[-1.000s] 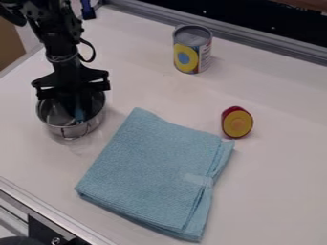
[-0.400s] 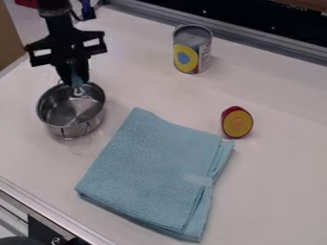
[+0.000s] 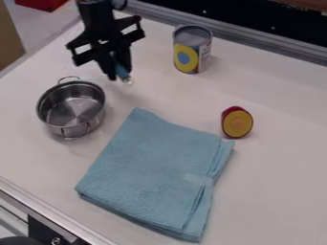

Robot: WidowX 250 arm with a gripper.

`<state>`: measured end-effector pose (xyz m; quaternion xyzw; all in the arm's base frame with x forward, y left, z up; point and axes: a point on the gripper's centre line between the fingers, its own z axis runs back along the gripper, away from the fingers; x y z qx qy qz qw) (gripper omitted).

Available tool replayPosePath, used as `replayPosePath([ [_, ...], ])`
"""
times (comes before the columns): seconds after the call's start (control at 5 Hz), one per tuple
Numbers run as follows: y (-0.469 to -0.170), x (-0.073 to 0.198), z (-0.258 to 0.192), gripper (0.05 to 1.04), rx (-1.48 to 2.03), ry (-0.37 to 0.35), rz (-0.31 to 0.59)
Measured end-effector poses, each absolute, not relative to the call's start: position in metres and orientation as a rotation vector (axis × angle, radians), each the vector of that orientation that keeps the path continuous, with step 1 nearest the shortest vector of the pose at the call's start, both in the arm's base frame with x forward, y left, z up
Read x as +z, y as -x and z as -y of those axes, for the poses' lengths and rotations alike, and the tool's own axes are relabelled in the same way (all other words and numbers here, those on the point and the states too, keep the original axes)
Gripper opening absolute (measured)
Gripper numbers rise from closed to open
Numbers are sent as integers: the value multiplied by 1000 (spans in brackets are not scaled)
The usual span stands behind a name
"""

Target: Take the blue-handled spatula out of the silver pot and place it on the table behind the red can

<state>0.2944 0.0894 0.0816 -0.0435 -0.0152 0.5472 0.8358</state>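
Holding a small blue thing (image 3: 121,71) with a pale tip, the claw (image 3: 120,76) is clamped on it, above the counter (image 3: 275,191). With 12 o'clock at the top of the view, the pot (image 3: 71,106) sits near the claw at 8 o'clock, upright, its handles at its own 12 and 6. The can (image 3: 193,50) stands upright at 2 o'clock from the claw, a yellow ring on its side. At 4 o'clock is a red-rimmed disc (image 3: 237,122) on its edge, yellow-faced. Between 5 and 6 lies the folded blue cloth (image 3: 153,172), its nearest corner just beside the pot.
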Motion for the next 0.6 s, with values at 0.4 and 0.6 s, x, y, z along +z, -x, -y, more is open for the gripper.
replayPosePath([
  [0.4, -321, 80, -34, 237, 1592, 94, -53],
  [0.6, -328, 85, -9, 237, 1740, 175, -115],
])
